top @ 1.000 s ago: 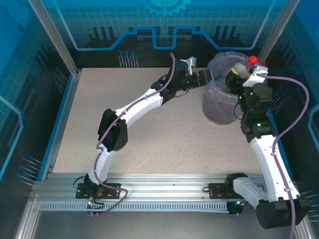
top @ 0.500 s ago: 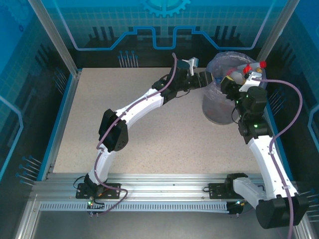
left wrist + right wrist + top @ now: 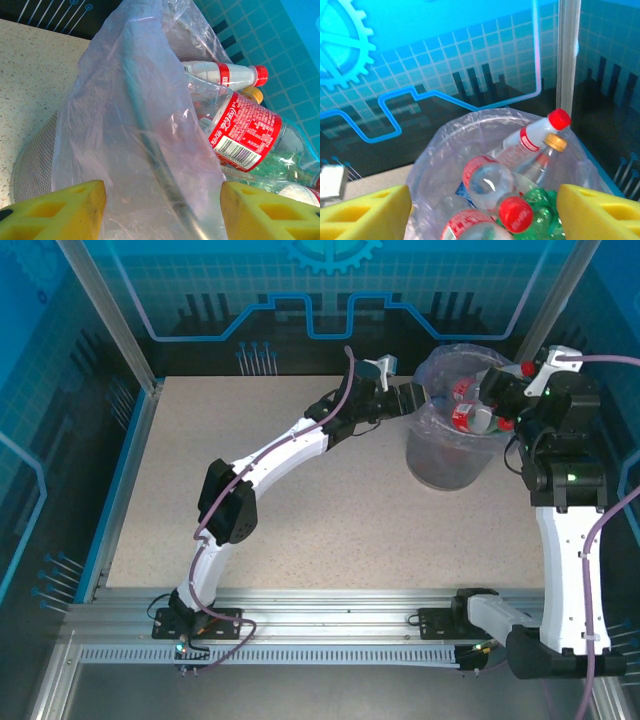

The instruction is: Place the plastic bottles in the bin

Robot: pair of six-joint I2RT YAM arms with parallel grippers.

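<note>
- Plainly, the right gripper (image 3: 485, 200) hangs over the bin (image 3: 440, 455), its yellow jaws wide apart with nothing between them.
- Inside the bin lie the plastic bottles (image 3: 490, 187): clear ones with red caps and labels, a crumpled green bottle (image 3: 540, 210), and a white-labelled bottle (image 3: 535, 135) leaning on the far rim.
- The left gripper (image 3: 160, 200) sits at the bin's left rim, jaws apart, with the crinkled translucent bag (image 3: 135, 125) between the pads.
- A Coca-Cola bottle (image 3: 245, 132) shows just behind that bag fold.
</note>
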